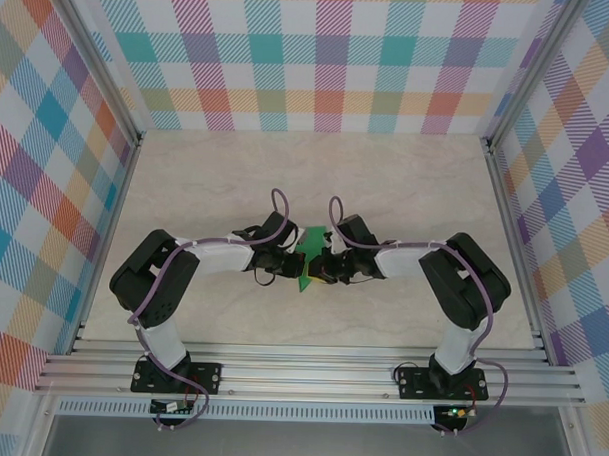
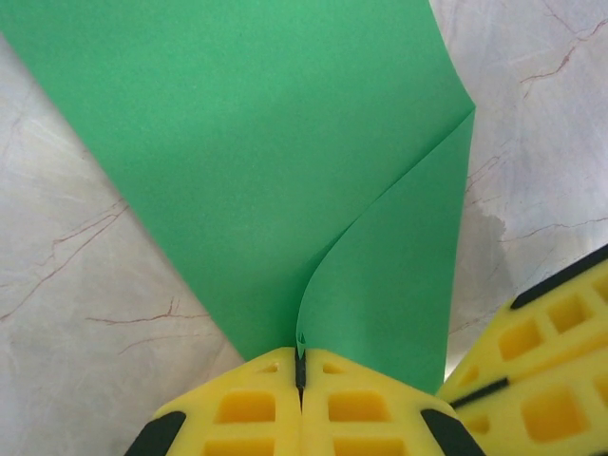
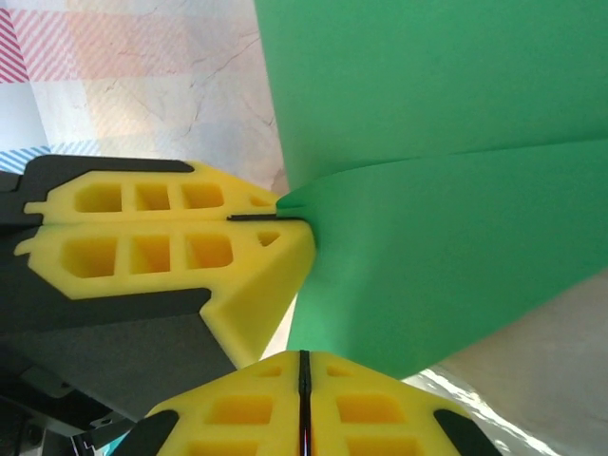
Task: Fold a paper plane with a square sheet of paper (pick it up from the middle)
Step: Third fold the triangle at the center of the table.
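You are in an early fold, not at a finished dart: the square sheet of paper [image 2: 285, 171] is bent over on itself in a soft, rounded curl, with no sharp centre crease or wings to be seen. Seen from above, the sheet is at the middle of the worktop [image 1: 406, 192], caught between your two arms; from the wrist views the folded flap appears raised a little, though whether a far corner of the sheet touches down cannot be told. Your left hand [image 2: 300, 366] is clenched on the sheet at the spot where the curl begins, its two fingers pressed flat together with the paper coming out of the seam. Your right hand [image 3: 304, 366] sits just beside it on the sheet's other side, fingers also pressed together, and it looks to be pressing on the folded edge from outside, though the exact contact is partly hidden behind the fingertips. The next move probably calls for lining up the two layers edge to edge before any flattening, since a curl this loose could set into a skewed crease. Keep the left pinch firm while you bring the flap down, then press along the bend, starting from the sheet's pinched end. Two hands this close on thin paper could tear or crumple it, so avoid pulling your hands apart.
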You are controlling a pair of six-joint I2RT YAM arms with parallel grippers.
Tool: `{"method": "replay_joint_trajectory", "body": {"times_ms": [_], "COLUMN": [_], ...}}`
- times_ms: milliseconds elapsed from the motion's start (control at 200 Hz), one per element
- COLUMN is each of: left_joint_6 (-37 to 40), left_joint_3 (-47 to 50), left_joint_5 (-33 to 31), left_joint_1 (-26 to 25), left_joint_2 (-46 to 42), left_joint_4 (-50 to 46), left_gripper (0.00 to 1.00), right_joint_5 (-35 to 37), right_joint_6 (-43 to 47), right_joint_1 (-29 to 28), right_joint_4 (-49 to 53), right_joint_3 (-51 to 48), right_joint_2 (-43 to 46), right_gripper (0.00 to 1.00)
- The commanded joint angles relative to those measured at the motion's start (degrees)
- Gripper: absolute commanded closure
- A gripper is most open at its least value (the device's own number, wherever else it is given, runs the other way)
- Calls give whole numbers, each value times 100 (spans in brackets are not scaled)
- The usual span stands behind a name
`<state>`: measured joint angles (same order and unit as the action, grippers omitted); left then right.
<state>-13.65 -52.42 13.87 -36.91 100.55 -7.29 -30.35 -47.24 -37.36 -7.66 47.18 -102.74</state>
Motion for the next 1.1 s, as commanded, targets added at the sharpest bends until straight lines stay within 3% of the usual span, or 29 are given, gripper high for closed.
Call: {"method": "replay_joint_trajectory", "body": {"times_ms": [0,280,630,1095], "left_joint_6": [119,119,213,364], "left_joint_3": [25,42,119,-5], "left_joint_5": [-95,-70,256,597], "left_joint_1": [96,113,243,397], "left_joint_2": [145,166,244,473], "left_joint_4": [-212,-161,-2,4], "left_gripper": [100,100,100,100], "right_joint_5": [125,306,251,470], "right_joint_6": [-99,-26,-142,-443], "right_joint_1": [-93,-175,-286,-543], "right_joint_4": [-191,-71,-210,-478], "right_joint_3": [-18,55,-173,-198], "right_joint_2": [-243,-458,114,-314], "right_gripper": [91,92,91,92]}}
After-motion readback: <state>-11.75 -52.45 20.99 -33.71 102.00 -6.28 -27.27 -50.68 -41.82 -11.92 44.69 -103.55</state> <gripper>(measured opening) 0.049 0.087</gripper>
